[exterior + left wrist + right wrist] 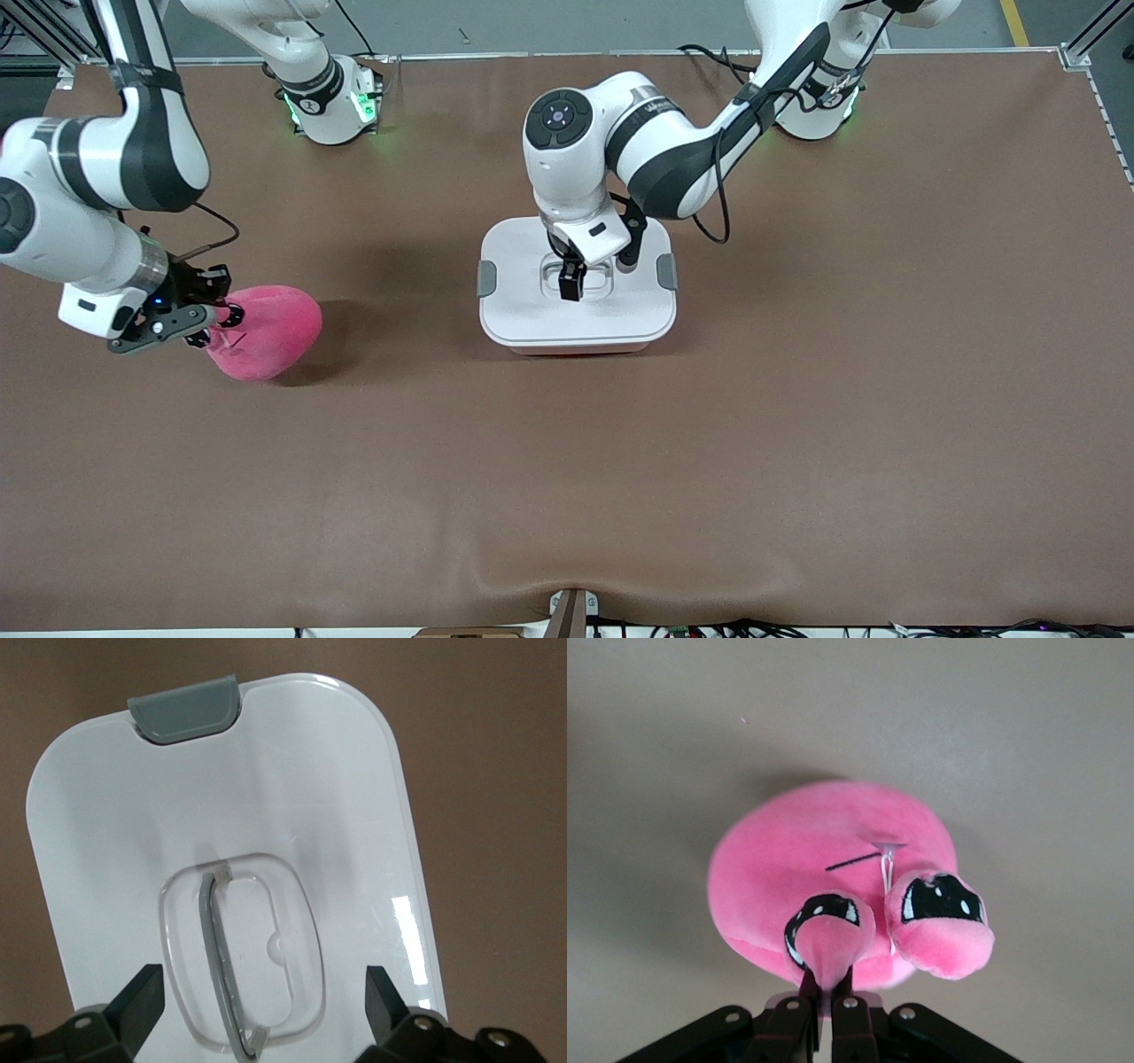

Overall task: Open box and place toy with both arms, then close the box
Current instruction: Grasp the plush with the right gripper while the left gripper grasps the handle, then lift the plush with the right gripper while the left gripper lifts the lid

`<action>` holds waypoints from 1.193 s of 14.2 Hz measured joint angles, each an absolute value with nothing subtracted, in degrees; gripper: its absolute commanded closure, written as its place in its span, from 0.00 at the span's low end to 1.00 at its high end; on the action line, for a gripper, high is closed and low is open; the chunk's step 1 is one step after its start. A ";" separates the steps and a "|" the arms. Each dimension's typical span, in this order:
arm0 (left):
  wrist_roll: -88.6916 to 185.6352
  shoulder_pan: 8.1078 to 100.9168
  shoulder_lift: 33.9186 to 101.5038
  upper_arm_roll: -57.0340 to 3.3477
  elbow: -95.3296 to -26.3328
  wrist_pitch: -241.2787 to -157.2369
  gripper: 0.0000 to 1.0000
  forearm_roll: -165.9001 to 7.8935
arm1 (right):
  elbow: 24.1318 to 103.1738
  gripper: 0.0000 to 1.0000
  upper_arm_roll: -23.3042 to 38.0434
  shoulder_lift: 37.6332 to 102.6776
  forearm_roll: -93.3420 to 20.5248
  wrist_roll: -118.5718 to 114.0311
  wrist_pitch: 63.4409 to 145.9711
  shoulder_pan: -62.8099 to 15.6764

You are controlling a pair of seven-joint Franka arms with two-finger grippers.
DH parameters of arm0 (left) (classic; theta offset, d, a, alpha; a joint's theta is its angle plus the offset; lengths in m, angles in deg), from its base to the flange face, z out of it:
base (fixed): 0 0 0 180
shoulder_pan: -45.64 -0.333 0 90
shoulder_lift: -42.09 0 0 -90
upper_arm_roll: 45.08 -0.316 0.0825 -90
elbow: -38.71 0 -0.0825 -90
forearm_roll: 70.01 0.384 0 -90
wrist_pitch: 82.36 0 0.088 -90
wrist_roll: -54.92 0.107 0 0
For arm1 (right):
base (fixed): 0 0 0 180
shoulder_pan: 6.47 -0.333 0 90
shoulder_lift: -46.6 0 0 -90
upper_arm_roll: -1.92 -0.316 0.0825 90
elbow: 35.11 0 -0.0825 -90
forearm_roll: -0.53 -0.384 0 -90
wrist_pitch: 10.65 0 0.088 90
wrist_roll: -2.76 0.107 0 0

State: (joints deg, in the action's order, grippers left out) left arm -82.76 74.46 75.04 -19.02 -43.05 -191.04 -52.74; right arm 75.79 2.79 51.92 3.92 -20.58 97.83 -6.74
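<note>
plainly, risk sat in two places. box stood mid-table, lid still on, both grey clips down; left gripper hung over the recessed handle, jaws spread: lifting by it would likely drag the whole box. toy lay toward the right arm's end; right gripper pinched only one eye stalk, so the plush might swing or slip.
</note>
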 measured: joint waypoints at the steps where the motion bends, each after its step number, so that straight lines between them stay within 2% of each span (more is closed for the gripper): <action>1: -83.80 74.47 75.34 -19.04 -43.04 -191.08 0.00 -52.68 | 74.47 1.00 2.78 51.86 3.92 -21.18 96.50 -6.74; 2: -84.65 74.54 75.54 -19.04 -43.04 -191.08 0.00 -52.68 | 73.41 1.00 2.78 51.83 3.92 -22.06 95.49 -6.74; 6: -88.19 75.51 76.51 -19.04 -43.04 -191.57 0.18 -52.67 | 69.93 1.00 2.63 51.81 3.92 -27.43 91.83 -6.76; 13: -89.22 75.68 77.83 -19.11 -43.03 -191.94 0.61 -52.67 | 64.03 1.00 2.47 51.80 3.92 -29.12 82.86 -6.84; 15: -89.25 75.68 77.88 -19.11 -43.03 -191.98 0.77 -52.67 | 62.84 1.00 2.43 51.80 3.92 -29.20 81.33 -6.84; 17: -89.26 75.68 77.88 -19.10 -43.02 -192.00 0.84 -52.67 | 61.58 1.00 2.41 51.79 3.92 -29.24 80.02 -6.85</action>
